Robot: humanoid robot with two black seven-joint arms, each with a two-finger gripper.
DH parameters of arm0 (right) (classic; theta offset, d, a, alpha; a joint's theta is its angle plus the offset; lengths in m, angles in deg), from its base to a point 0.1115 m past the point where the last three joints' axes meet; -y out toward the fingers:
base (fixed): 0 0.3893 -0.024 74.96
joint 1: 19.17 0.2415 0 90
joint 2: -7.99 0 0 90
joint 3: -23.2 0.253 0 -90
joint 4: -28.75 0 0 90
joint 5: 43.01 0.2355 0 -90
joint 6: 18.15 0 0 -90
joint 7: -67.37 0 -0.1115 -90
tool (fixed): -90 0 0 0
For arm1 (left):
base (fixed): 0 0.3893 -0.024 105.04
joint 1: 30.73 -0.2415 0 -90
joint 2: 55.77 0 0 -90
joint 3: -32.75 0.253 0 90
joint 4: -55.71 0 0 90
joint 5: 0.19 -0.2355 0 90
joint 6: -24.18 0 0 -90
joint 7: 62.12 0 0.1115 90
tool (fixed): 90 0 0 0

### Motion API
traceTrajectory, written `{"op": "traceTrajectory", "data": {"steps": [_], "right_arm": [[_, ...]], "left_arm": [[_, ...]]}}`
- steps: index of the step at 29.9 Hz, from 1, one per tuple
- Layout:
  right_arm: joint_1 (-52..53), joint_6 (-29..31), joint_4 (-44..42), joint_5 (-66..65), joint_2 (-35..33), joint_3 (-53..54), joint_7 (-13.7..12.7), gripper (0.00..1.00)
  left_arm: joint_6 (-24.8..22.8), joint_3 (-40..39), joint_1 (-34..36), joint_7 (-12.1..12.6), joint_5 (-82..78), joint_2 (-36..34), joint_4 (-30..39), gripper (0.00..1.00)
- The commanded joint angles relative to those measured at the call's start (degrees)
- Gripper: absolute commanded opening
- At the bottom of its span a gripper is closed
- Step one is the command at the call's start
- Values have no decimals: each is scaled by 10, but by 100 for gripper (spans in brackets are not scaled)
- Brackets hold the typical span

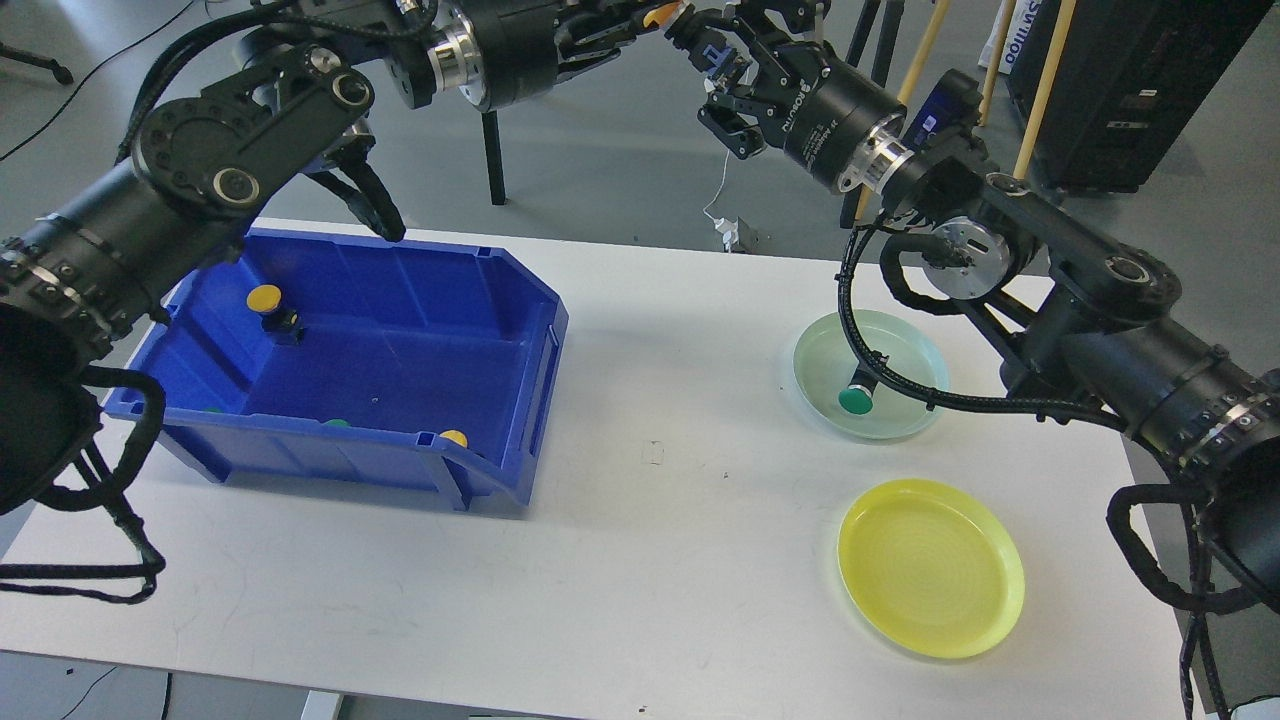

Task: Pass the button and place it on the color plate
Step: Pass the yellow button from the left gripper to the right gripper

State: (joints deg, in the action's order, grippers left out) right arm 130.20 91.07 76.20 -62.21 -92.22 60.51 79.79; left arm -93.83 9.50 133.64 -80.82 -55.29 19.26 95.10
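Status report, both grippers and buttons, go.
Left gripper and right gripper meeting high above table, yellow button between. Green button on green plate. Yellow plate bare.

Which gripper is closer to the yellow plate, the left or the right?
Right. The right gripper hangs high behind the yellow plate. The left gripper is slightly further left, at the top edge.
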Motion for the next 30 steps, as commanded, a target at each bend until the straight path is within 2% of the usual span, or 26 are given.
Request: {"op": "traceTrajectory", "data": {"steps": [1, 16, 21, 27, 30], "right_arm": [[3, 0, -2, 0, 0, 0, 1, 15], [3, 0, -3, 0, 0, 0, 1, 15], [3, -1, -3, 0, -1, 0, -2, 16], [3, -2, -3, 0, -2, 0, -4, 20], [3, -4, -3, 0, -3, 0, -4, 26]], "left_arm": [[0, 0, 0, 1, -1, -1, 0, 31], [0, 4, 0, 1, -2, -1, 0, 23], [0, 5, 0, 1, -2, -1, 0, 13], [0, 5, 0, 1, -4, 0, 0, 9], [0, 5, 1, 1, -3, 0, 0, 9]]}}
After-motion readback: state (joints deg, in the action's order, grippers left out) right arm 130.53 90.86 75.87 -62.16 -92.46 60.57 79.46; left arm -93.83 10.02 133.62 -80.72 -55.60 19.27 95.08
